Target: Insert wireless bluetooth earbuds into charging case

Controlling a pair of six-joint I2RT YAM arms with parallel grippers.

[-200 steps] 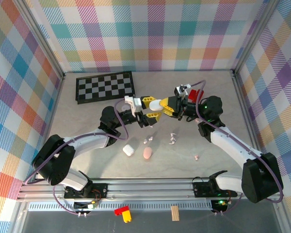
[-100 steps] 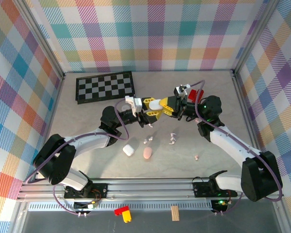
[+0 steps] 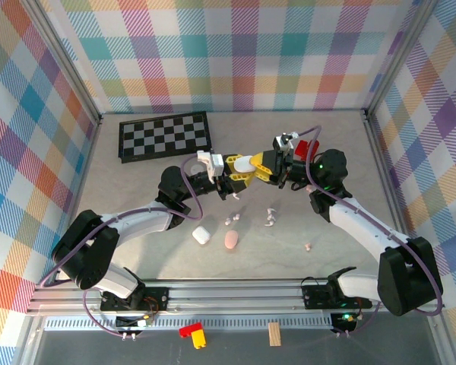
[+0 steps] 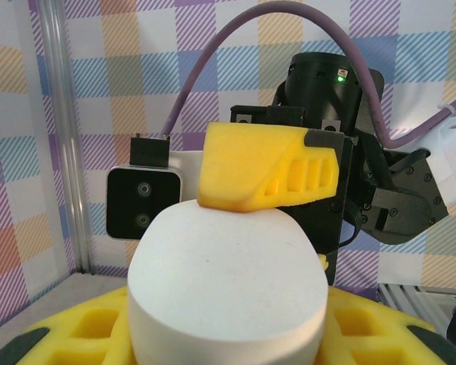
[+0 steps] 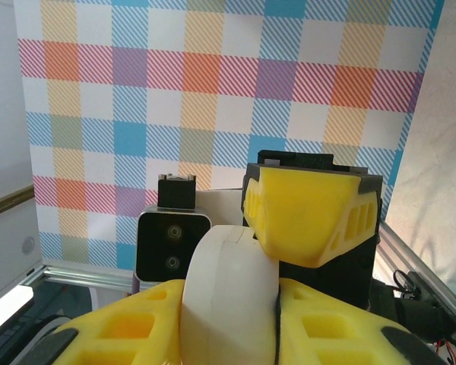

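Above the middle of the worktop (image 3: 137, 190), the left fingers (image 3: 239, 180) and right fingers (image 3: 260, 162) meet tip to tip around one white case (image 3: 245, 162), held clear of the surface. The right fingers pinch its flat faces. The left fingers are closed across its width, with no gap showing. The earbuds (image 3: 270, 217) lie scattered on the worktop nearer the arm bases, close to a second white case (image 3: 201, 235) and a pink case (image 3: 231, 240).
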